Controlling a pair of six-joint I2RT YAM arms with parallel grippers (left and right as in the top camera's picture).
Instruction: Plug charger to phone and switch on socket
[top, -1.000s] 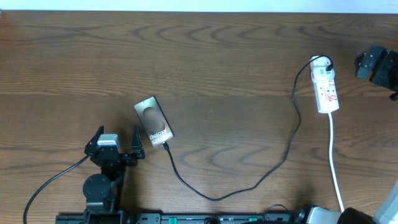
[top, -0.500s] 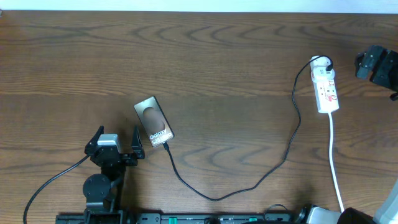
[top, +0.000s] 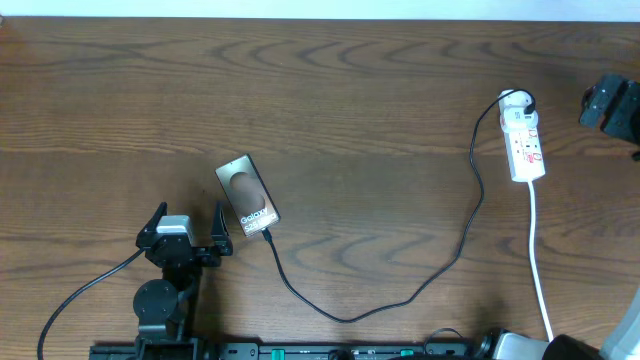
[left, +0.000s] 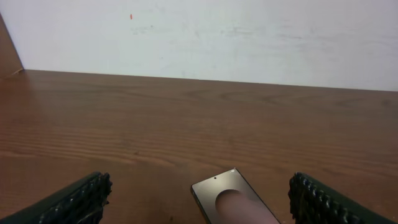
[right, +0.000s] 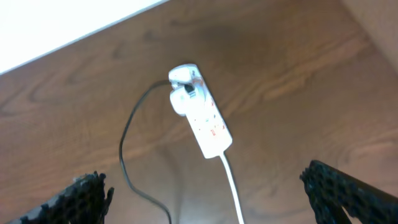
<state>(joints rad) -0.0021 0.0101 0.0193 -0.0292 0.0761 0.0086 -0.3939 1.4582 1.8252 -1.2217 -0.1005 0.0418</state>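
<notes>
I read L end effector (top: 190, 217) wide open, empty, glossy silvery phone (top: 247, 192) just ahead, thin black charger cable (top: 400, 300) apparently seated; R end effector (right: 211, 190) likewise, facing white power-strip socket (top: 524, 146).

The table (top: 350, 90) is dark reddish-brown wood with wavy darker grain, and the wall (left: 217, 37) beyond its far edge is plain white with one red speck. The phone (top: 247, 193) has a glossy silvery-grey face with a darker brownish oval, a dark rim and white lettering at its near end; the charger (top: 345, 319) is thin and black. On the right the socket (top: 524, 145) is white with red marks, its cord (top: 538, 260) white too, and the left gripper (top: 190, 215) and right gripper (right: 214, 196) are black with studded pads.
</notes>
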